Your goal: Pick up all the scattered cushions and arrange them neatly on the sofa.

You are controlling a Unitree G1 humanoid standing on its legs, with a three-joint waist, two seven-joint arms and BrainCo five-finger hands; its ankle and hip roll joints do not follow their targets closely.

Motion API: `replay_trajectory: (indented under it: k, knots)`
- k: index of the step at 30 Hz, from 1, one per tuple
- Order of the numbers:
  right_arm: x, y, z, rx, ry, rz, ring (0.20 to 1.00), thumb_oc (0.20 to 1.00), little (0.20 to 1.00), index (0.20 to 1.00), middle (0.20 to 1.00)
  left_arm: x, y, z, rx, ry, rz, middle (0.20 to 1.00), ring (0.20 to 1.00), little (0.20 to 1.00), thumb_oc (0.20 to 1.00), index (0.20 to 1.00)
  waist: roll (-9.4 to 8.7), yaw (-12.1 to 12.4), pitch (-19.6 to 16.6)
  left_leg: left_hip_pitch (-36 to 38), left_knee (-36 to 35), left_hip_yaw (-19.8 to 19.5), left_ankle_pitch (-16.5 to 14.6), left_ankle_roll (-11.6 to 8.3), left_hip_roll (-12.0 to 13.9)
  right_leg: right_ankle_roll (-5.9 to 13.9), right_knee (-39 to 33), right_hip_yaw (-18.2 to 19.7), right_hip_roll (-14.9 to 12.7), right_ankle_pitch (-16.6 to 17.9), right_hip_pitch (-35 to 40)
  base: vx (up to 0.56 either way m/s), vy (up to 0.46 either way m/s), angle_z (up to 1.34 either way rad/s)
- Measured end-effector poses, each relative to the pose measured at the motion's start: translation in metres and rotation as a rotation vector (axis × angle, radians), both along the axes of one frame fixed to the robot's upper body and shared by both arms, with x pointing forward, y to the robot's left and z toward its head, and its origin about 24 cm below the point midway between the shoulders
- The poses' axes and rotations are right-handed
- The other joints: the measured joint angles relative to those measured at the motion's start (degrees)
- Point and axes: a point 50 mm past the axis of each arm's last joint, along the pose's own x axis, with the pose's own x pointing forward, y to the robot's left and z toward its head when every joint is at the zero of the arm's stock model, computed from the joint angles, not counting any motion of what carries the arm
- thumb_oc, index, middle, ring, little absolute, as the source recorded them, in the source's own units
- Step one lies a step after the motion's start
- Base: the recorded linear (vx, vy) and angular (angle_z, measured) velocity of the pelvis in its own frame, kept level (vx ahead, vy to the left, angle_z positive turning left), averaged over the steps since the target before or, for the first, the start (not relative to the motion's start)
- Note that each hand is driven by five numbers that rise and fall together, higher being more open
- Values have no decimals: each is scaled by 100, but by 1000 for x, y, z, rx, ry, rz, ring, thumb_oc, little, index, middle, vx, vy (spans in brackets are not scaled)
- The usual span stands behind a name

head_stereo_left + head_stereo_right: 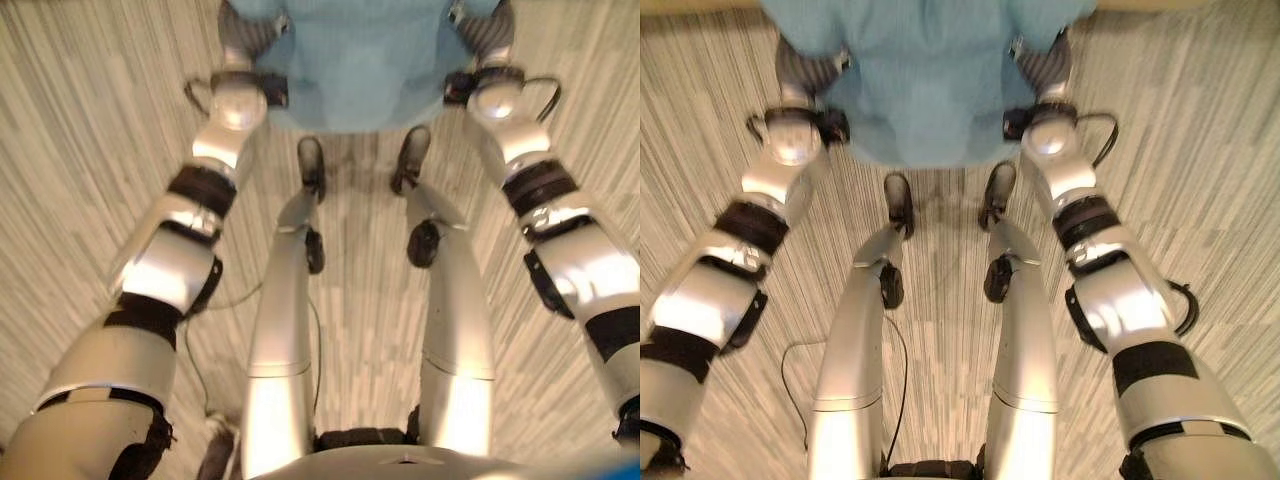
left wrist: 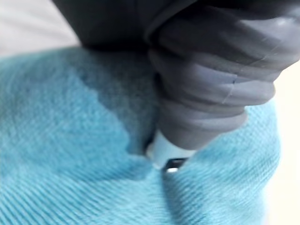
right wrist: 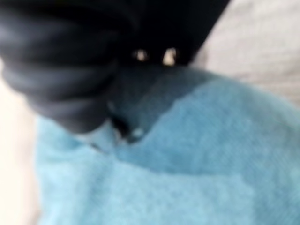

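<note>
A light blue cushion [image 1: 360, 60] hangs in front of me at the far edge of the eye views, held between both hands. My left hand [image 1: 245, 35] presses against its left side and my right hand [image 1: 485, 30] against its right side. Their dark ribbed covers sink into the soft fabric. Up close, the left hand [image 2: 211, 84] digs a dent into the ribbed blue cloth [image 2: 70, 140]. The right hand [image 3: 61, 61] is likewise buried in the cushion [image 3: 197, 164]. The cushion hides how either hand grips it.
Below the cushion lies a floor of pale grey-beige streaked planks [image 1: 80, 150], spreading out to both sides of my arms.
</note>
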Motion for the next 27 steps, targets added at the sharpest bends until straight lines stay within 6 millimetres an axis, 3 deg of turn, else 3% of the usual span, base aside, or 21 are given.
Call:
replay_trajectory:
  k: [1, 2, 4, 5, 7, 14, 18, 22, 27]
  knots:
    - [-5, -1, -32, 1, 60, 6, 200, 200, 200, 200, 200, -6, -2, -33, -23, 61, -18, 200, 200, 200, 200, 200, 25, -16, -690, -104, -140, -63, 7, -28, -6, 68, -107, -18, 36, -42, -101, -24, -34, 6]
    - [-10, -5, -51, 8, 90, 5, 200, 200, 200, 200, 200, -14, -4, -53, -53, 89, -36, 200, 200, 200, 200, 200, 43, -16, -1057, -66, -203, -82, 9, -45, -5, 124, -115, -30, 45, -79, -79, -99, -26, 5]
    - [-20, -10, -67, 33, 94, 14, 200, 200, 200, 200, 200, -26, -8, -71, -140, 95, -63, 200, 200, 200, 200, 200, 40, 0, -1032, 461, -418, -105, 53, -79, -13, 97, -262, -90, 44, -64, 420, -59, -32, 6]
    - [-24, -11, -81, 25, 123, 11, 200, 200, 200, 200, 200, -32, -10, -90, -157, 141, -65, 200, 200, 200, 200, 200, 43, -33, -1043, 863, -541, -147, 98, -119, -38, 72, -358, -88, 43, -49, 814, 35, -51, 1]
    - [-31, -11, -85, 20, 107, 27, 200, 200, 200, 200, 200, -41, -6, -101, -167, 149, -69, 200, 200, 200, 200, 200, 40, -62, -1041, 1378, -868, -202, 18, -184, -63, 233, -468, -85, 39, -207, 1241, 38, -70, 4]
    - [-50, -5, -112, 34, 135, 94, 200, 200, 200, 200, 200, -65, -5, -131, -225, 185, -86, 200, 200, 200, 200, 200, 38, -66, -1042, 3213, -1842, -292, 259, -211, 22, 163, -995, -250, 178, -259, 2913, 75, -85, 2]
    - [-82, -13, -174, 71, 310, 100, 200, 200, 200, 200, 200, -97, -6, -185, -267, 340, -97, 200, 200, 200, 200, 200, 45, -61, -1049, 4656, -2204, -392, 249, -305, 197, 194, -1629, -532, 386, -423, 4608, 136, -114, 18]
    - [-94, -19, -186, 80, 335, 99, 200, 200, 200, 200, 200, -109, -3, -199, -230, 384, -110, 200, 200, 200, 200, 200, 117, 29, -1225, 4786, -1994, -384, 144, -484, 342, 165, -1788, -680, 522, -534, 4987, 153, -67, 16]
    - [-109, -23, -208, 55, 423, 143, 200, 200, 200, 200, 200, -132, 4, -226, -244, 482, -101, 200, 200, 200, 200, 200, 84, 172, -1305, 5133, -1328, -53, 343, -603, 326, 92, -2206, -750, 463, -586, 5971, 153, 10, 11]
